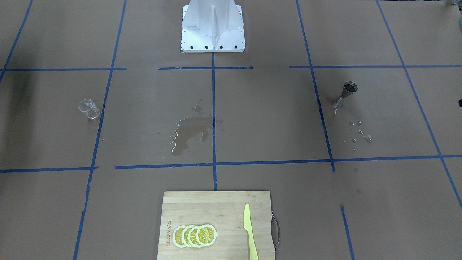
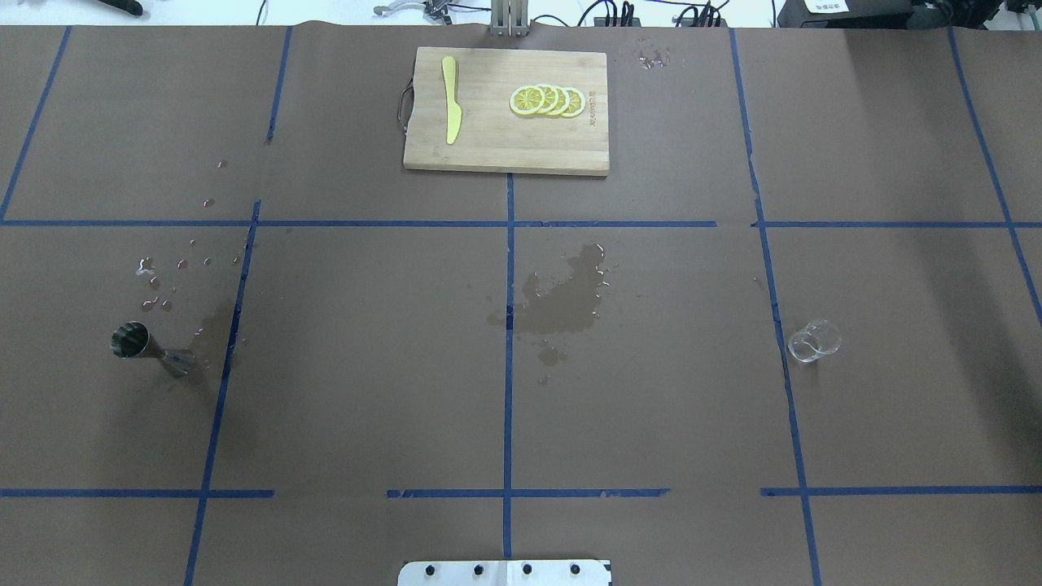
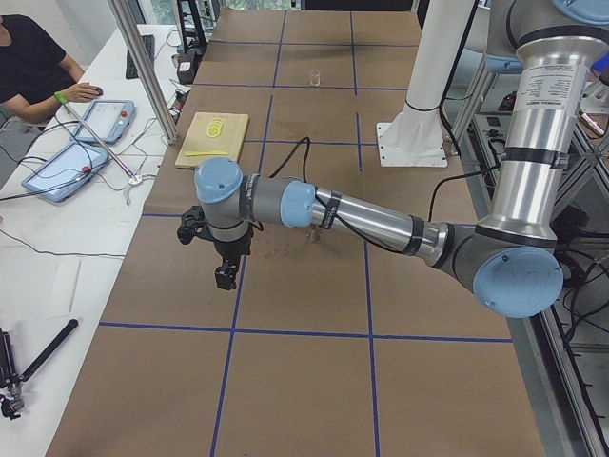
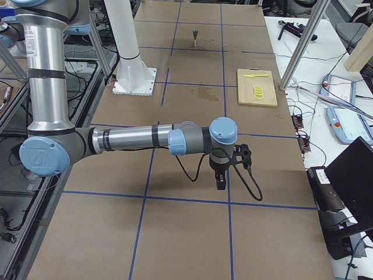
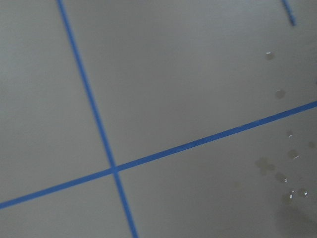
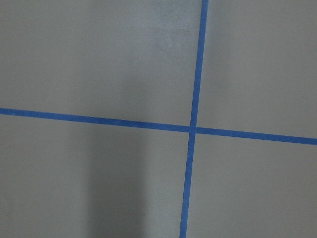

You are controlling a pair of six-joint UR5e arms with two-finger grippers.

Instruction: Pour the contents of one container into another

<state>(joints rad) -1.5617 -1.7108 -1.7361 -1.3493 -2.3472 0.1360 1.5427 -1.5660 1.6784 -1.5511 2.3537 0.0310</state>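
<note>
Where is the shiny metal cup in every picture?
Front-facing: metal cup right of middle.
Overhead: cup at left.
Exterior left: cup peeks under near arm.
Exterior right: cup at top, far end.
Left wrist: not there.
Right wrist: not there.
Landmark: cutting board, in all four exterior views.

Silver jigger (image 2: 149, 348), clear glass (image 2: 814, 341), blue tape grid (image 2: 508, 407)

Opposed overviews share cutting board (image 2: 488, 150); wrist cameras downward.
</note>
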